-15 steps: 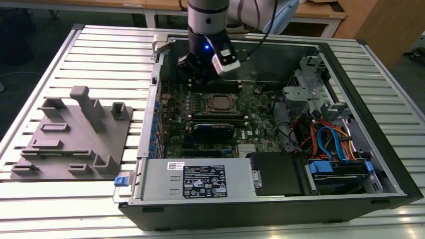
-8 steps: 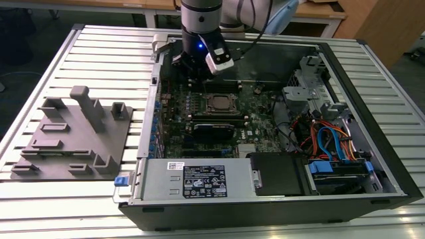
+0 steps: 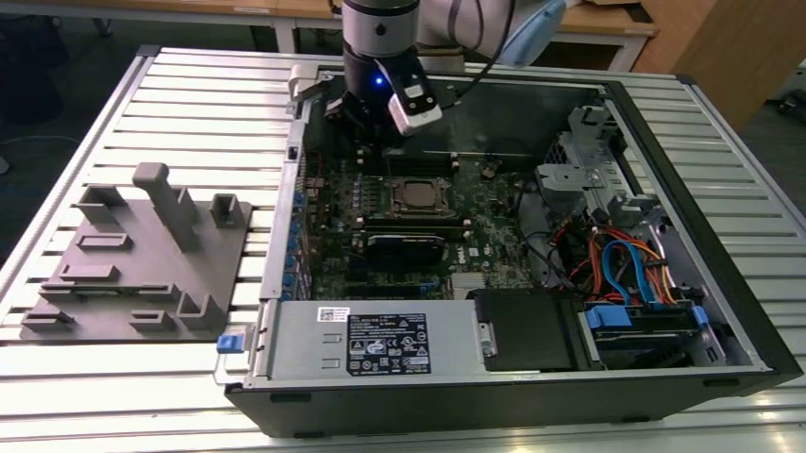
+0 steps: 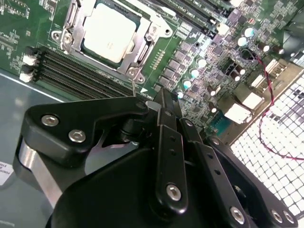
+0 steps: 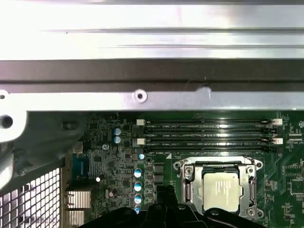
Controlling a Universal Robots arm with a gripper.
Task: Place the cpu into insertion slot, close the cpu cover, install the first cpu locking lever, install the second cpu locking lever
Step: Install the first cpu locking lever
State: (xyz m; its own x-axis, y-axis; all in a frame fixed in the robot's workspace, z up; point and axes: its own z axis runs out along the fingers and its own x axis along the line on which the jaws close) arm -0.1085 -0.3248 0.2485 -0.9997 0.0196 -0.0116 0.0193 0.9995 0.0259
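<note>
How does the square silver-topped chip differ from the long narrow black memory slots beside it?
The cpu is square and pale silver; the memory slots are long, narrow and black. The cpu is one piece; the memory slots are several parallel rows. Both lie flat on the green motherboard.

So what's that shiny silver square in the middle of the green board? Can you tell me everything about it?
That small flat square chip with a dull silver metal top is the cpu. It lies flat on the green motherboard, beside the long black memory slots. A thin silvery metal frame lies around its edges, and the top shows through the square opening. The top looks smooth and pale, with faint markings. The black gripper hovers off to one side and does not touch it.
</note>
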